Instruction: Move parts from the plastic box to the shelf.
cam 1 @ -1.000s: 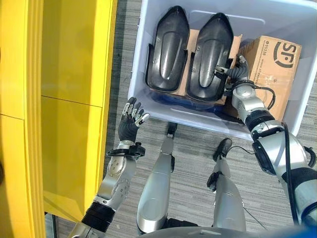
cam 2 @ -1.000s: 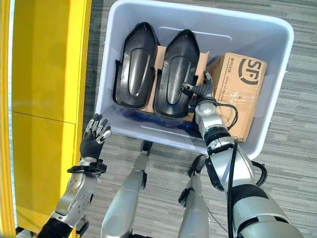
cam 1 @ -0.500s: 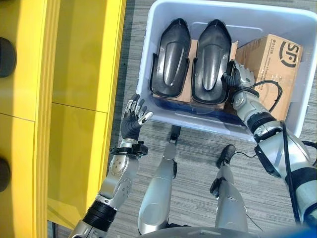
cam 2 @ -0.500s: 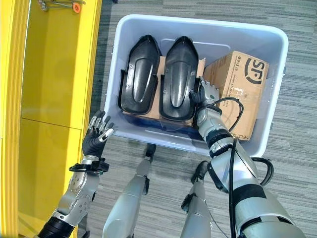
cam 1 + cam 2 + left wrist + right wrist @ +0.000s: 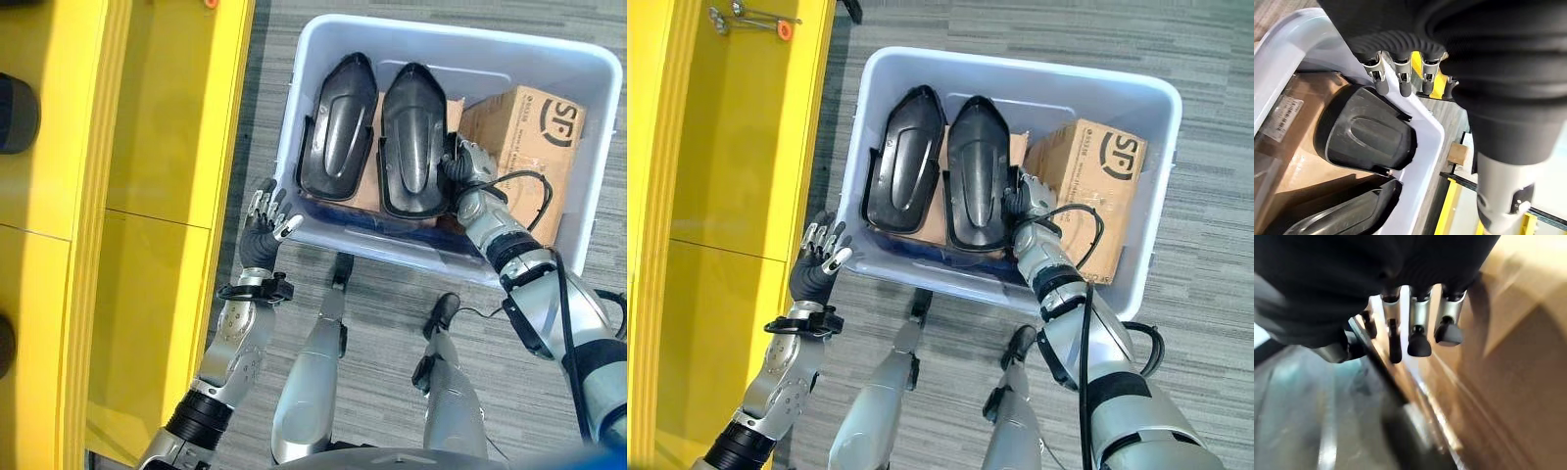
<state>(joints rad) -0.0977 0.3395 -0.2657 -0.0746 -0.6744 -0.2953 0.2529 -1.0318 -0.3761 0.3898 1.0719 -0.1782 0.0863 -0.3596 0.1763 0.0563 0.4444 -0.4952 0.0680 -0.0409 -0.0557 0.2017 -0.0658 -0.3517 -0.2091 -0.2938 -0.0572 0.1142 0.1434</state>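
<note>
The plastic box, upper centre, is holding two black parts, a cardboard box and the right hand, fingers curling on the right part; the left hand is hovering with fingers spread.

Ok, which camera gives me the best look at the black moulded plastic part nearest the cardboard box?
The right eye view: the whole black moulded plastic part shows, with the right robot hand at its edge. The left eye view shows it similarly. The left wrist view catches one end; the right wrist view shows a blurred dark edge.
</note>
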